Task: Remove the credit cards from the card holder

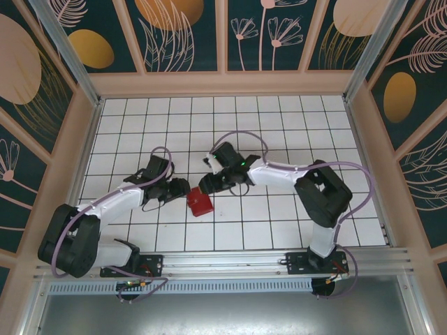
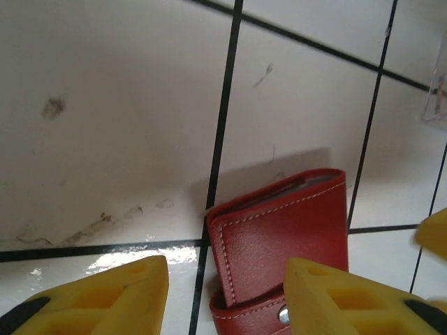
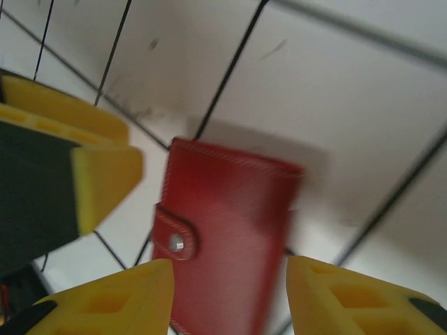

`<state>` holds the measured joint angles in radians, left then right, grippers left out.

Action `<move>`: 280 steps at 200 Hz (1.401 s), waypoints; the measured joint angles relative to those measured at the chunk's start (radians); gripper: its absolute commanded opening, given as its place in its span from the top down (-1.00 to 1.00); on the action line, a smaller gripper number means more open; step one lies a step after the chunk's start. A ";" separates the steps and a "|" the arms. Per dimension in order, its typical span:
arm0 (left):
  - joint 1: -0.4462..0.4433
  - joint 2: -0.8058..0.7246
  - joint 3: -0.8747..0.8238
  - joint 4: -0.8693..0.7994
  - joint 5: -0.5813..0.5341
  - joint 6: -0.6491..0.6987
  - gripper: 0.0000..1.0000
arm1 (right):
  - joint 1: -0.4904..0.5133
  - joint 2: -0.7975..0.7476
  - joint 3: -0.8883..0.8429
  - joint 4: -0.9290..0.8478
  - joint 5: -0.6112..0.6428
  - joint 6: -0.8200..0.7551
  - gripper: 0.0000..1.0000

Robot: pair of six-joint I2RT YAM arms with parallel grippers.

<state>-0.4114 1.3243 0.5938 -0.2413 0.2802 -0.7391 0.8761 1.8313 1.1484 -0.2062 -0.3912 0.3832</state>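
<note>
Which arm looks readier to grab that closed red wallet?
Probably right: the card holder lies centred between the open right pincer fingers, but off-centre at the left pincer.

A robotics test cell — a lab rig, not a lived-in room. A white, black-gridded surface (image 1: 279, 230) is boxed in by leaf-printed panels (image 1: 185, 35), with the left arm (image 1: 119, 202) and right arm (image 1: 293, 171) bolted to an aluminium rail (image 1: 230, 262) at its near edge.

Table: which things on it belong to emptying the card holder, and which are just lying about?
Job: red card holder, closed, strap snapped; left claw; right claw.
Lying about: clear plastic piece at the left wrist view's edge.
</note>
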 measured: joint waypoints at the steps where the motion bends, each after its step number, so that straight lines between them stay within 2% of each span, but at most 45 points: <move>1: 0.000 0.000 -0.002 0.002 0.001 0.000 0.03 | 0.005 0.002 -0.002 0.002 0.000 0.006 0.07; 21: 0.000 0.013 -0.024 0.031 0.026 -0.010 0.04 | 0.041 0.008 -0.029 0.025 0.006 0.083 0.08; 47: 0.000 0.031 -0.030 0.080 0.051 -0.015 0.05 | 0.038 0.008 -0.066 0.047 0.045 0.148 0.08; 147: -0.026 0.122 -0.037 0.170 0.106 -0.006 0.19 | 0.035 -0.005 -0.176 0.164 0.036 0.251 0.15; 189: -0.119 0.144 -0.031 0.204 0.122 -0.011 0.21 | 0.054 -0.111 -0.312 0.195 0.035 0.315 0.16; 246: -0.232 0.202 0.014 0.246 0.145 -0.060 0.22 | 0.058 -0.339 -0.488 0.136 0.089 0.385 0.14; 280: -0.307 0.252 0.040 0.294 0.147 -0.111 0.23 | 0.022 -0.420 -0.558 0.100 0.125 0.402 0.12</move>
<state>-0.7185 1.5764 0.6334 0.0528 0.4271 -0.8497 0.8978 1.4109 0.5900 -0.1066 -0.2665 0.7853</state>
